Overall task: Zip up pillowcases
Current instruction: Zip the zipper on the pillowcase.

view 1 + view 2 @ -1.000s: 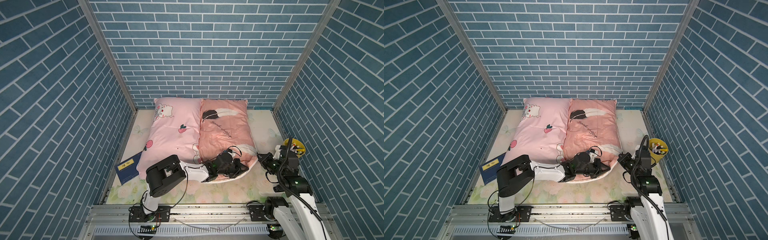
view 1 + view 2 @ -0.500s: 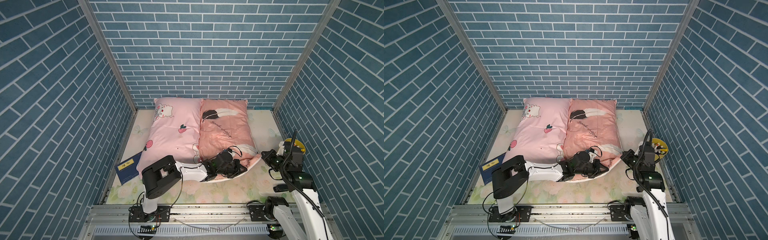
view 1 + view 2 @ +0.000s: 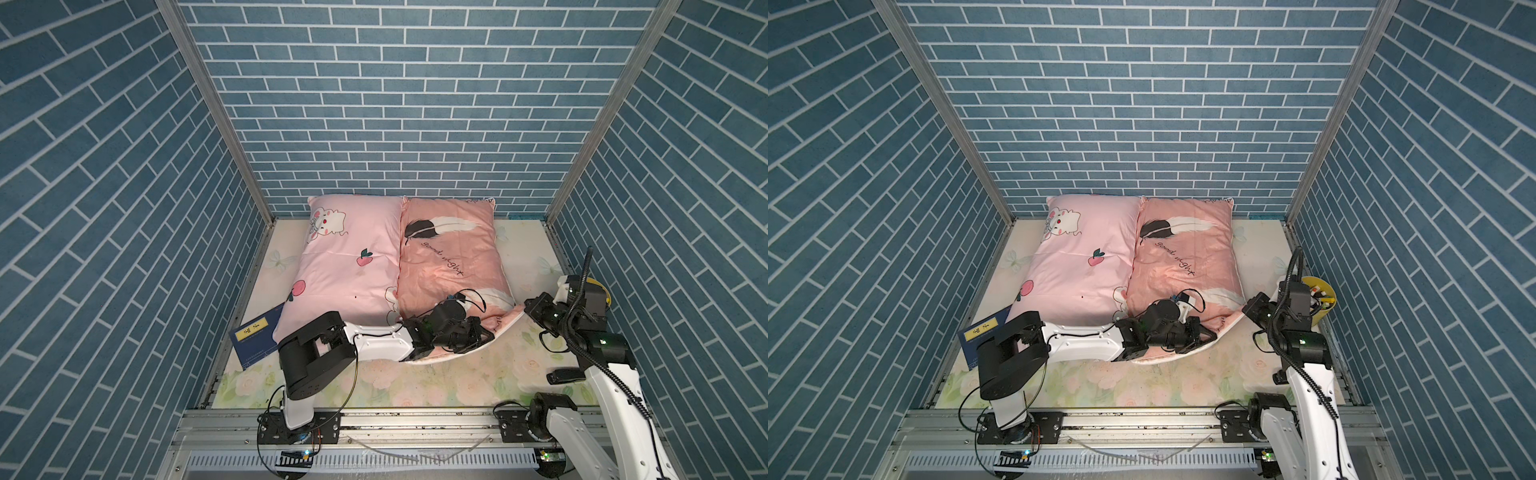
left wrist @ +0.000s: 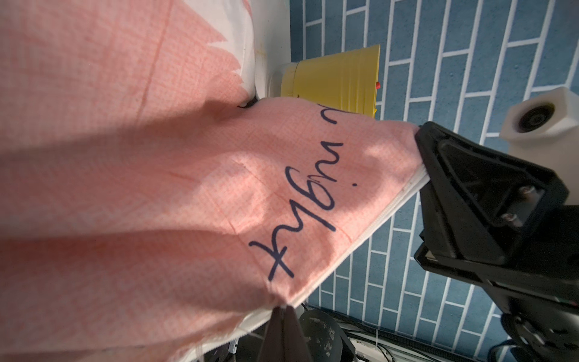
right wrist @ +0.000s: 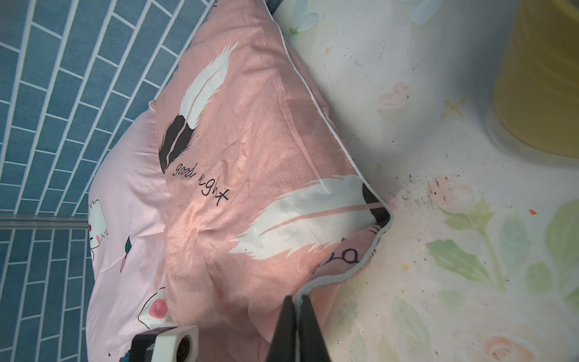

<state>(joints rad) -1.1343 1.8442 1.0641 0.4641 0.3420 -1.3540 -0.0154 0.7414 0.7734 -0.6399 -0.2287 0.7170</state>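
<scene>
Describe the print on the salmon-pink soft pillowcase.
Black-and-white feathers and "good night" script on the salmon-pink soft pillowcase; right wrist view shows best.

The right pincer [image 5: 297, 305], closed, pinches the piped edge of the salmon feather pillowcase [image 5: 266, 141], which touches the bunny pillowcase [image 5: 125, 188] on the floral desk [image 5: 438, 219]; a yellow cup [image 5: 545, 78] stands apart.

two stuffed pillowcases are lying side by side, long edges touching, far ends by the back wall [image 3: 395, 124]. the light pink pillowcase [image 3: 345, 266], printed with white bunnies and strawberries, is lying flat on the left. the salmon pillowcase [image 3: 449, 257], printed with black-and-white feathers and "good night" script, is lying on the right, its near white-trimmed edge being stretched taut, the near right corner lifting.
</scene>
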